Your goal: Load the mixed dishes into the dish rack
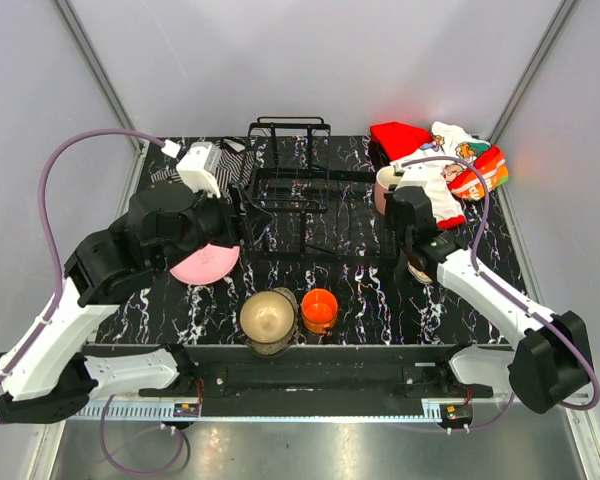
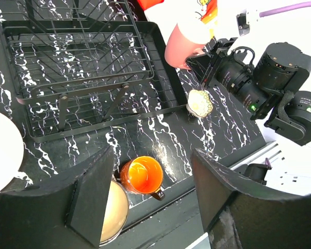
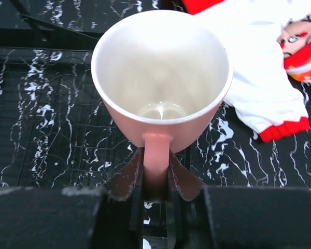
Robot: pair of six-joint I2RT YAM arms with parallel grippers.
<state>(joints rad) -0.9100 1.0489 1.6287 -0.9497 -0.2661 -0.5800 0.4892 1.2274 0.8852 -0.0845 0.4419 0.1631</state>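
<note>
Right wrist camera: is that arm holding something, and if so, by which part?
Yes. The right arm's fingers hold the cream-pink ceramic mug by its handle, which is pinched between them, with the mug's open mouth facing the camera.

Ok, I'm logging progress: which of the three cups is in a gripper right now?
The pink mug: the right gripper pinches its handle. The orange cup and the small floral cup stand alone, no gripper on them.

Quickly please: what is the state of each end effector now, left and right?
Left end effector: open, holding nothing.
Right end effector: closed on the handle of the cream-pink mug.
</note>
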